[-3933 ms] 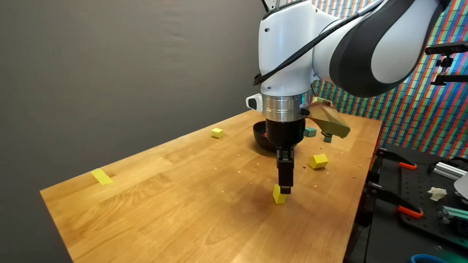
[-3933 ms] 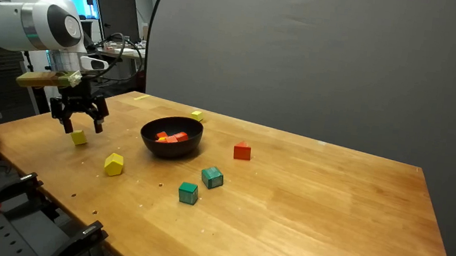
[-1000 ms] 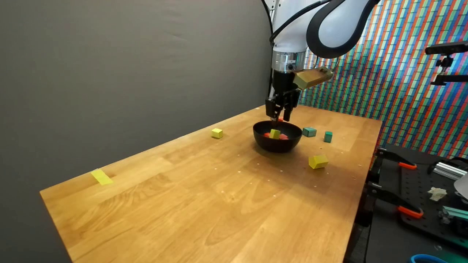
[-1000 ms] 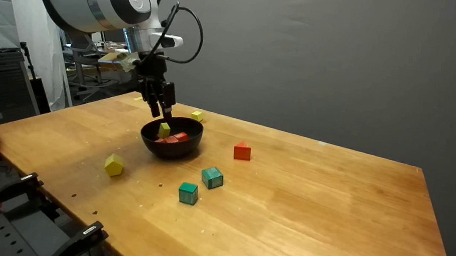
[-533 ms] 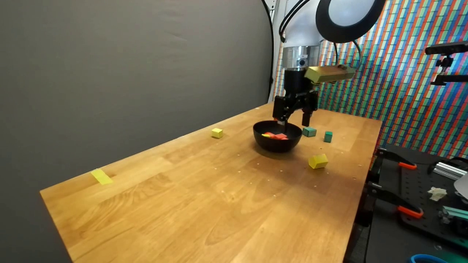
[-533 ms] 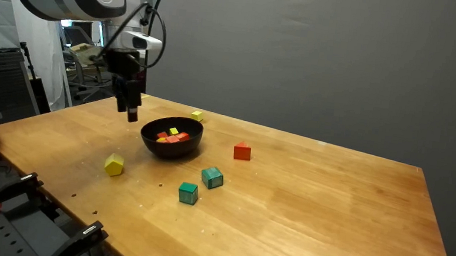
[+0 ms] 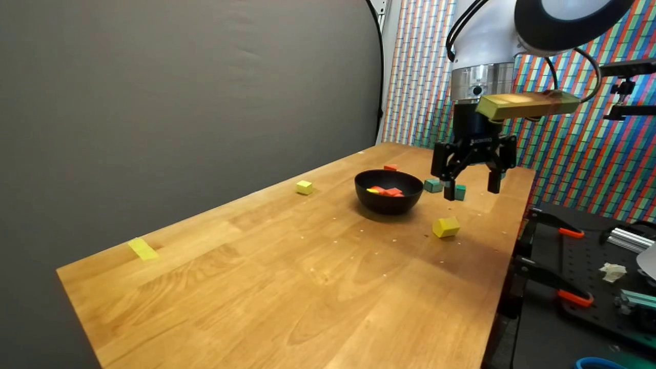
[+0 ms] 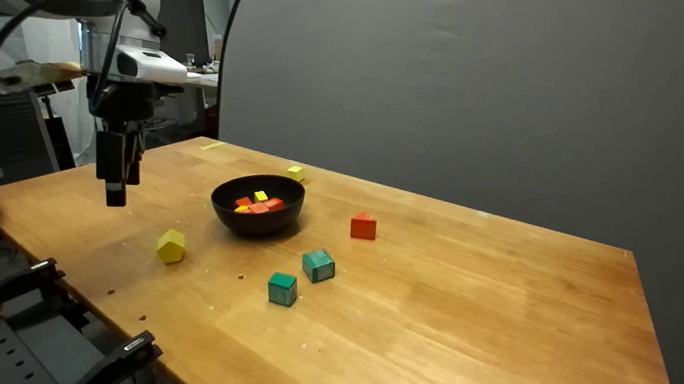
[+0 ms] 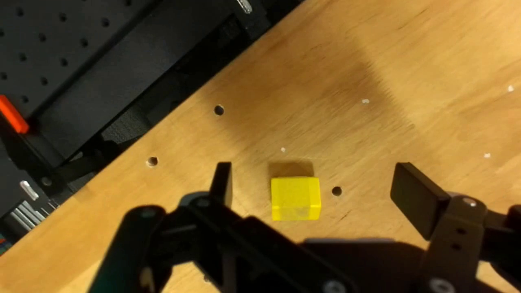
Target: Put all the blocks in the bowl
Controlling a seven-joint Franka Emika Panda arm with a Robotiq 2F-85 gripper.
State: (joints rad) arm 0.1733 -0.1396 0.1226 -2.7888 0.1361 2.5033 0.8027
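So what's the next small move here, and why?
Probably ease the pincer down toward the yellow block in the wrist view: the pincer is open and empty, that block appears between its fingers, and it lies outside the bowl.

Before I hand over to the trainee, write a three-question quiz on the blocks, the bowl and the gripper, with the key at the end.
1. How many blocks lie on the table outside the bowl?
2. True or false: the gripper is open and holds nothing.
3. In the wrist view, the block seen in the gap between the fingers is: (a) red, (b) teal, (c) yellow.

Key
1. Five: two teal blocks, one red block and two yellow blocks.
2. True: its jaws stand apart and no block is gripped.
3. (c): it lies on the table, not in the grip.
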